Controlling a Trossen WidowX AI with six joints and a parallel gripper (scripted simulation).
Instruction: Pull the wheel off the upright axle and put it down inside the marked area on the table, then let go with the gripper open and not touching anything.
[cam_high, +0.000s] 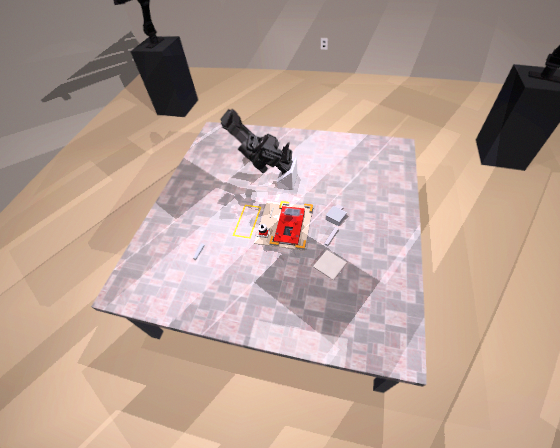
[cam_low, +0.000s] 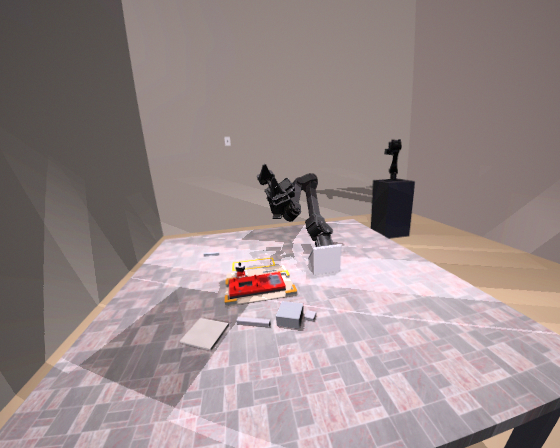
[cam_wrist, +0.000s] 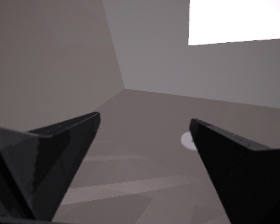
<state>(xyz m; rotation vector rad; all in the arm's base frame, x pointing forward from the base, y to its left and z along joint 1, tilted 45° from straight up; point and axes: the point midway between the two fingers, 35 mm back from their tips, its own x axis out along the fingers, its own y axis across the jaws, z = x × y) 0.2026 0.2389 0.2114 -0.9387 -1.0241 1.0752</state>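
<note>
The end effector (cam_low: 276, 212) is spread wide and holds nothing, high up near the far edge of the tabletop (cam_low: 400, 360). The wheel (cam_low: 240, 268) sits on its axle near the middle, beside the red board (cam_low: 256, 284). The yellow marked area (cam_low: 257, 262) waits just next to it.

On the table (cam_high: 350, 165), the small wheel (cam_high: 263, 231) stands between the yellow marked area (cam_high: 247, 221) and the red board (cam_high: 291, 225), well apart from the raised arm (cam_high: 255, 145).
</note>
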